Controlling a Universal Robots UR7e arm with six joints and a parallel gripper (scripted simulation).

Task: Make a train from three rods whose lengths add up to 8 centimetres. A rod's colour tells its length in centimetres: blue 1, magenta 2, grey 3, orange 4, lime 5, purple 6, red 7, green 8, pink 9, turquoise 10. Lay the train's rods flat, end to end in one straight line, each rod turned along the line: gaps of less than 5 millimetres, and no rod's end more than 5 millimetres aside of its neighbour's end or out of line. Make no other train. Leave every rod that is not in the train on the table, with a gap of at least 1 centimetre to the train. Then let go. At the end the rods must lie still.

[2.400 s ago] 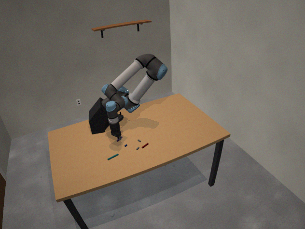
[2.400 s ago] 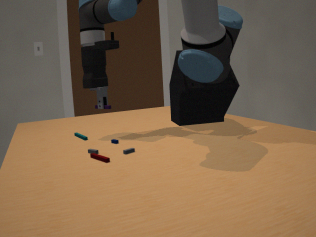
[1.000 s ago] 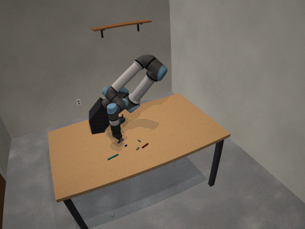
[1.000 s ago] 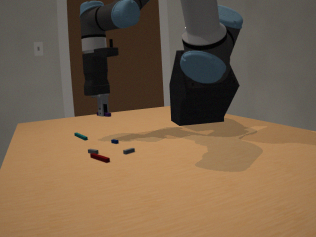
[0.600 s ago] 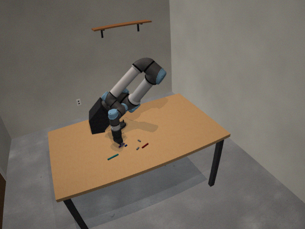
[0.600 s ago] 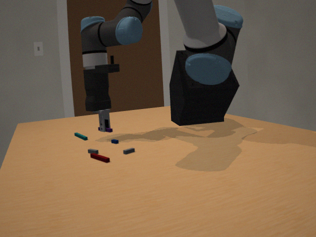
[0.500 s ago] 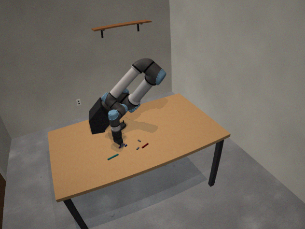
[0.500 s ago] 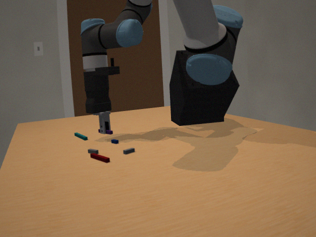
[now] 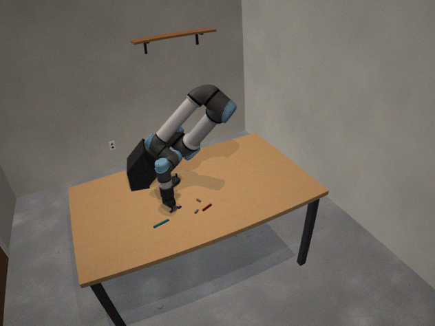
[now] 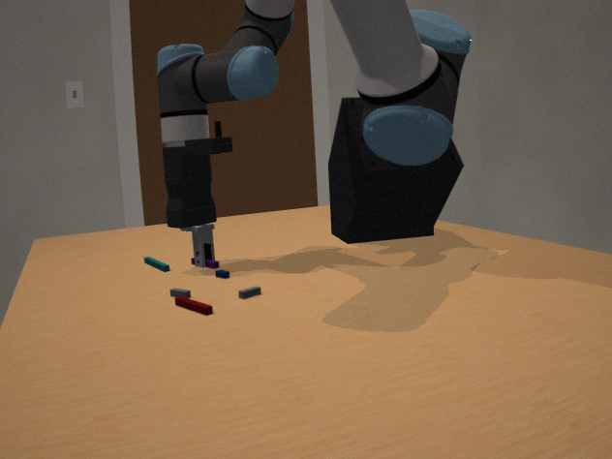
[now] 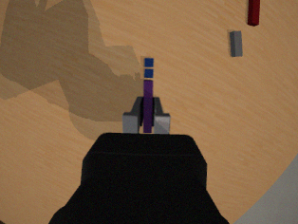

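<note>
Over the near side of the surface (image 9: pixel 246 175) (image 10: pixel 346 384) (image 11: pixel 190 81), low down: end effector (image 9: pixel 174 208) (image 10: pixel 202 264) (image 11: pixel 147 105) closed on the purple rod (image 9: pixel 171 211) (image 10: pixel 212 263) (image 11: pixel 148 90), fingers on its long flanks, probably to leave both ends free for butting. Held level, in line with two blue rods (image 9: pixel 179 207) (image 10: pixel 222 274) (image 11: pixel 149 73) just ahead. Narrow gaps at both joints in wrist view; contact with surface: cannot tell.

Reason for choice: 6 + 1 + 1 = 8, so likely placing the last piece. Blues probably set in a row first, as a short guide for the long rod.

Left aside, presumably as spares: red rod (image 9: pixel 206 207) (image 10: pixel 194 305) (image 11: pixel 253 11), turquoise rod (image 9: pixel 161 223) (image 10: pixel 156 263), one grey rod (image 9: pixel 196 211) (image 10: pixel 180 292) (image 11: pixel 236 44) near the red, another grey rod (image 9: pixel 198 200) (image 10: pixel 249 292) farther off. All apart from the train line.

Next, by judgement: check the joint, seat flat, open gently, lift straight. Risk: nudging the light blues askew.
</note>
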